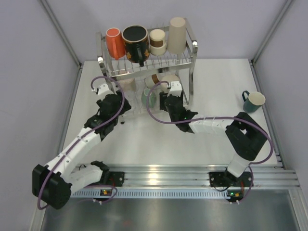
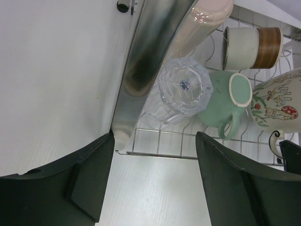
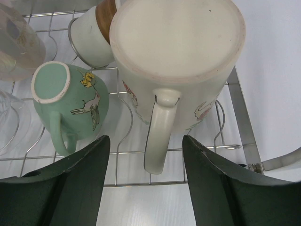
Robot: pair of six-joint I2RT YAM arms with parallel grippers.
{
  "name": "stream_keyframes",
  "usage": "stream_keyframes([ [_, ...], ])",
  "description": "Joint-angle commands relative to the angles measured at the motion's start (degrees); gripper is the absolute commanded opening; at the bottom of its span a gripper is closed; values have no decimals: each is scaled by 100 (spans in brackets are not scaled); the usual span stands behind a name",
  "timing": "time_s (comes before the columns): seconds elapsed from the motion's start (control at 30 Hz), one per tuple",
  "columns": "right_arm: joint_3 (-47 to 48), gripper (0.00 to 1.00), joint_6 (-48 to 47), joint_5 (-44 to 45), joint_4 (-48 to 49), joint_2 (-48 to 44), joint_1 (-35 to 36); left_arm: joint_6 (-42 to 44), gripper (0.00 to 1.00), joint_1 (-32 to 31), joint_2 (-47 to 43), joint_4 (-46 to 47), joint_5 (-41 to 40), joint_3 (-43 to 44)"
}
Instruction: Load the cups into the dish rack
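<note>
Cups (image 1: 114, 42) line the dish rack's (image 1: 195, 48) top tier, upper centre. A green mug (image 3: 80, 101), clear glass (image 2: 183, 87) and cream mug (image 3: 178, 47) sit on its lower tier. A teal mug (image 1: 252, 101) stands on the bench (image 1: 144, 144), right. The left tool (image 2: 155, 141) and right tool (image 3: 146, 141) are both apart, gripping nothing.

Rack (image 1: 193, 72) top tier is filled side to side by four cups (image 1: 135, 41); no free slot seen. Lower tier front is blocked L to R by steel post (image 2: 146, 61), clear glass (image 2: 183, 87), green mug (image 2: 225, 104) and big cream mug (image 3: 178, 52), whose handle (image 3: 157, 150) juts out btwn right gripper (image 3: 146, 137) fingers w/o contact. Bare wire (image 2: 164, 146) is left in front of glass and mugs. Table (image 1: 154, 144) is open btwn arms; teal mug (image 1: 253, 101) stands far R.
</note>
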Motion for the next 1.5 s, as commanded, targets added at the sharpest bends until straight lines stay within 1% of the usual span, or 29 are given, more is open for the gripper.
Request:
stream_keyframes([
  [0.0, 154, 63, 229, 208, 408, 68, -69, 509, 76, 176, -27, 634, -29, -166],
  [0.1, 57, 63, 352, 164, 496, 6, -130, 633, 75, 203, -27, 625, -38, -175],
  [0.2, 39, 60, 362, 155, 522, 67, -174, 712, 76, 229, -62, 722, -55, -227],
  [0.37, -4, 59, 537, -56, 504, 85, -297, 826, 75, 317, -114, 590, -328, -114],
  [0.57, -128, 59, 537, -161, 601, -29, -298, 862, 75, 449, -387, 581, -161, -323],
  [0.63, -119, 59, 537, -170, 601, -3, -298, 958, 75, 493, -422, 967, 31, -447],
  [0.73, -67, 59, 634, -214, 557, 41, -324, 1011, 72, 721, -204, 1468, 725, -570],
  [0.77, -66, 59, 651, -205, 549, 41, -341, 994, 71, 782, -133, 1469, 892, -536],
  [0.87, -40, 58, 678, -161, 566, 111, -385, 1046, 68, 853, 70, 1434, 903, -412],
  [0.97, 91, 56, 669, -162, 522, 304, -438, 1151, 63, 871, 96, 1469, 929, -403],
  [1.03, 223, 53, 695, -188, 470, 401, -447, 1231, 55, 871, 44, 1513, 929, -482],
  [1.07, 276, 50, 696, -205, 461, 497, -456, 1257, 52, 880, 26, 1539, 929, -491],
  [1.1, 346, 48, 704, -197, 391, 542, -456, 1292, 48, 888, -9, 1539, 929, -509],
  [1.13, 477, 46, 713, -170, 347, 577, -464, 1310, 39, 897, -9, 1539, 929, -526],
  [1.17, 548, 43, 739, -162, 303, 647, -473, 1319, 35, 915, -9, 1539, 911, -535],
  [1.23, 706, 40, 774, -127, 215, 709, -465, 1327, 26, 941, 17, 1504, 902, -544],
  [1.27, 751, 36, 809, -118, 197, 770, -465, 1327, 19, 976, 35, 1487, 920, -535],
  [1.33, 908, 29, 862, -74, 92, 832, -465, 1301, 10, 1011, 79, 1496, 1060, -553],
  [1.37, 961, 20, 941, -56, 39, 902, -473, 1301, 1, 1038, 105, 1504, 1095, -561],
  [1.47, 1234, 3, 1160, 216, -294, 1016, -465, 1301, 0, 1082, 114, 1557, 1254, -614],
])
